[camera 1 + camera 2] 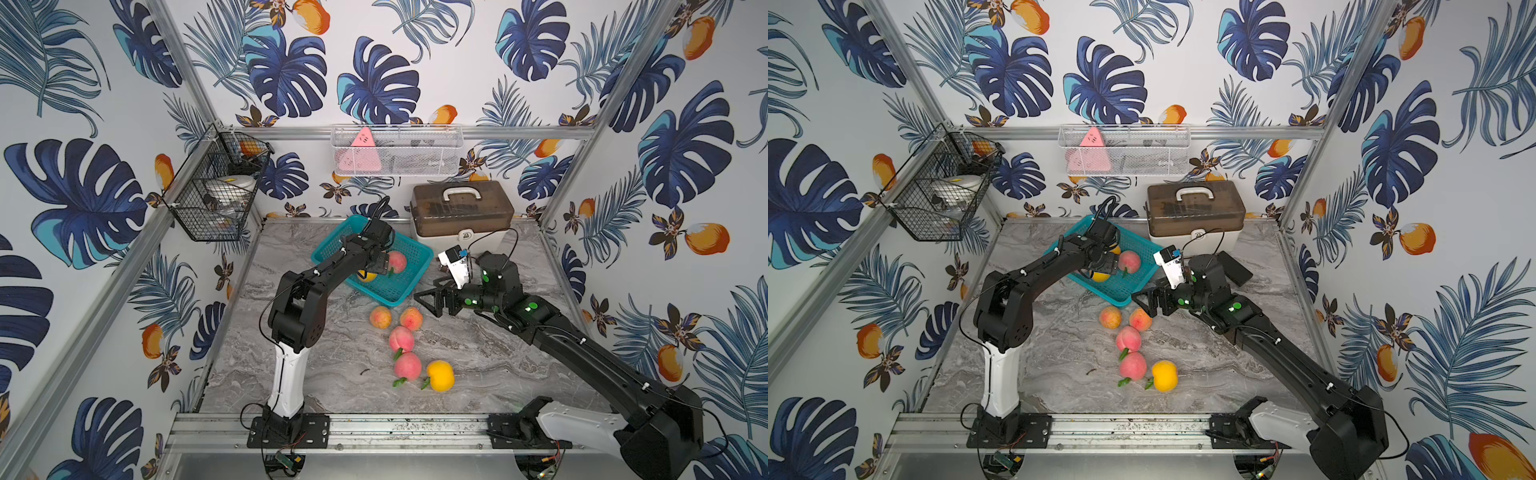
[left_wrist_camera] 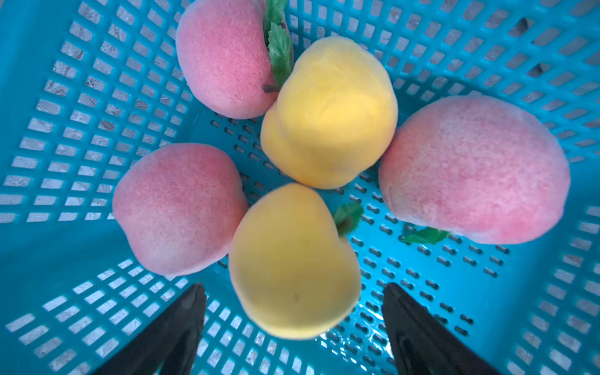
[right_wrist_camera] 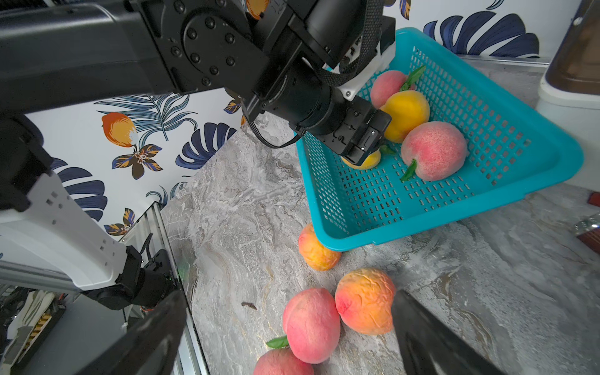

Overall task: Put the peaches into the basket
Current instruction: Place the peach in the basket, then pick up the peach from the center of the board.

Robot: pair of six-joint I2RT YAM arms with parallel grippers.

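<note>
Top views look steeply down; wrist views share the basket [image 2: 454,276].

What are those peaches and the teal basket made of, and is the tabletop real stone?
Peaches: probably foam or soft plastic, matte fuzzy skin; one orange-pink peach looks wrinkled. Basket: smooth moulded plastic, with slotted walls. Tabletop: grey veined marble look; real stone or print, I cannot tell.
</note>
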